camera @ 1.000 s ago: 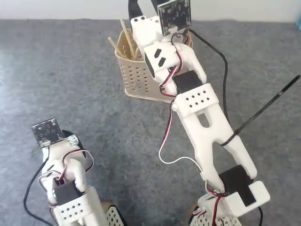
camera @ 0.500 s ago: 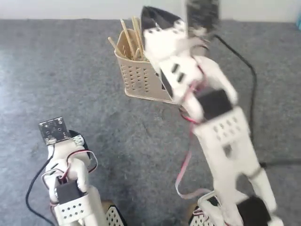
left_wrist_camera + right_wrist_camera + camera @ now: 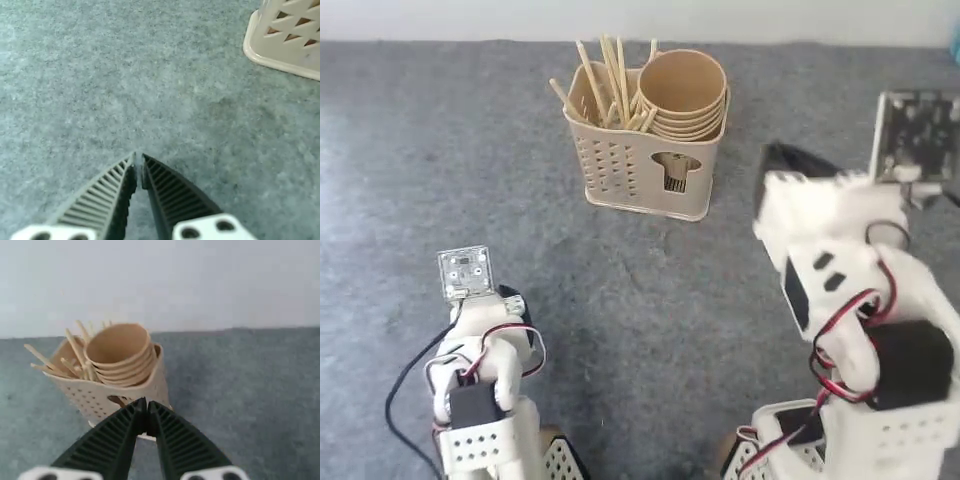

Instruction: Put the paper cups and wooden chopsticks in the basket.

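Observation:
A cream perforated basket (image 3: pixel 620 170) stands at the back middle of the grey table. Nested brown paper cups (image 3: pixel 682 88) fill its right half and several wooden chopsticks (image 3: pixel 605 78) stand in its left half. In the right wrist view the basket (image 3: pixel 95 395), the cups (image 3: pixel 120 352) and the chopsticks (image 3: pixel 75 352) lie just beyond my right gripper (image 3: pixel 146 410), which is shut with nothing in it. That arm is folded back at the right (image 3: pixel 790 165). My left gripper (image 3: pixel 138 167) is shut and empty above bare carpet, with the basket's corner (image 3: pixel 285 40) far ahead.
Grey carpet (image 3: pixel 470 150) covers the table around the basket. A pale wall (image 3: pixel 200 280) rises behind the table's far edge. The left arm's body (image 3: pixel 480 390) sits at the front left and the right arm's base (image 3: pixel 860 420) at the front right.
The right arm has pulled back from over the basket to the right front, uncovering the cups. The left arm shifted slightly to the right.

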